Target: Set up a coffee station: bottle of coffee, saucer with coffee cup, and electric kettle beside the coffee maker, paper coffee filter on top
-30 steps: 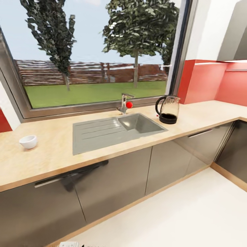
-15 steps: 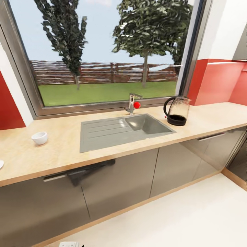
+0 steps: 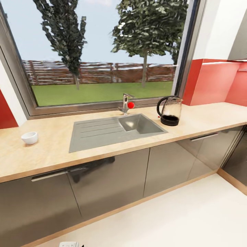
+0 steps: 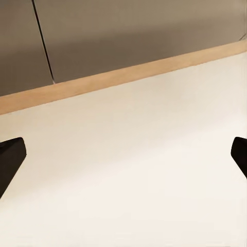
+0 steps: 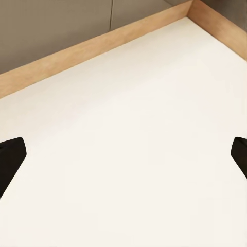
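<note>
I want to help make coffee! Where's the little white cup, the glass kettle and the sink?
coffee cup [image 3: 29, 138]: head view, on its white side.
electric kettle [image 3: 170, 111]: head view, on its clear glass body.
sink [image 3: 140, 124]: head view, on the steel basin.

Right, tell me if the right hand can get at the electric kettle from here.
Probably not yet. The right hand hangs open and low over the pale floor, below the cabinet fronts. The electric kettle stands unobstructed up on the kitchen countertop, right of the sink, so the arm must first rise.
</note>
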